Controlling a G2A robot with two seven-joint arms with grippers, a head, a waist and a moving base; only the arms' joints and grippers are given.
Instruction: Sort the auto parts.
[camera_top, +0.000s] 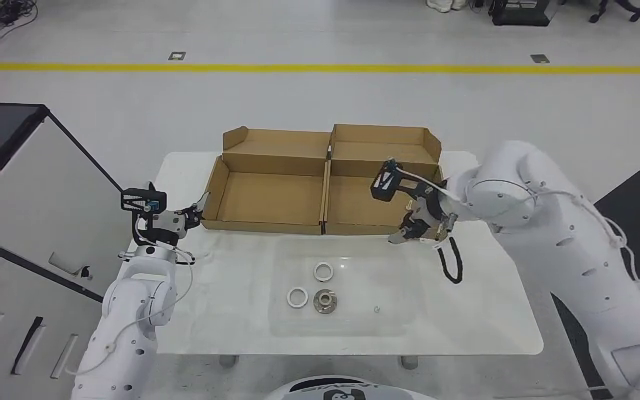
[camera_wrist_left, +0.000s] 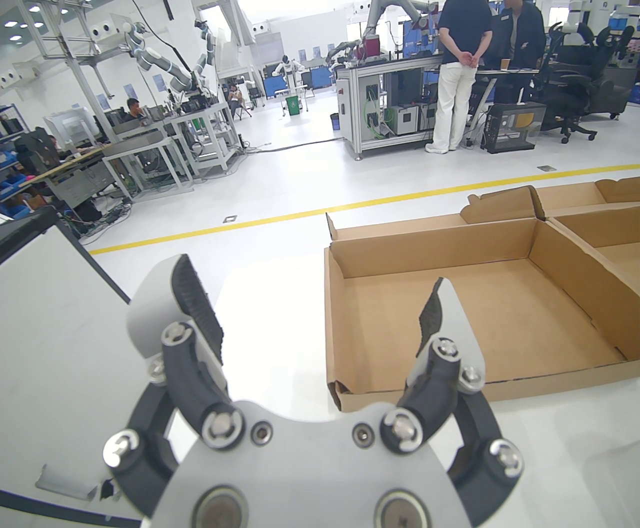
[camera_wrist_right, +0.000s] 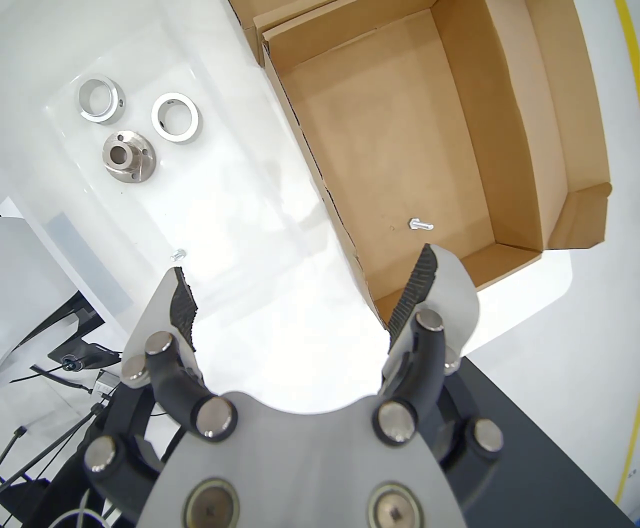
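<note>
Hovering with fingers spread and nothing between them, right gripper (camera_wrist_right: 305, 262) sits over the near wall of the right box (camera_wrist_right: 505, 100). One finger is above cardboard, the other above the table (camera_top: 480, 320). My read: it's between picks.

First bolt (camera_wrist_right: 420, 225) lies on that box's floor, close to the right end wall, so I'd judge this box is the fastener bin. Second bolt (camera_wrist_right: 177, 255) is loose on the table just beside the gripper. It's the nearest part, so it's the likely next pick for the same bin. It's small and low, so it needs a straight-down pinch. The risk is skidding it on the smooth top.

Further out, first ring (camera_wrist_right: 101, 98), second ring (camera_wrist_right: 175, 117) and flange hub (camera_wrist_right: 129, 157) sit clustered toward the table's front, close together but apart. They're unsorted.

Left box (camera_wrist_left: 435, 245) shows a bare cardboard floor in what I can see, presumably kept for the rings and hub. Left gripper (camera_wrist_left: 310, 272) is also spread wide and holding nothing. It's parked over the table at that box's outer end, probably so it can serve that bin without crossing the right arm.
</note>
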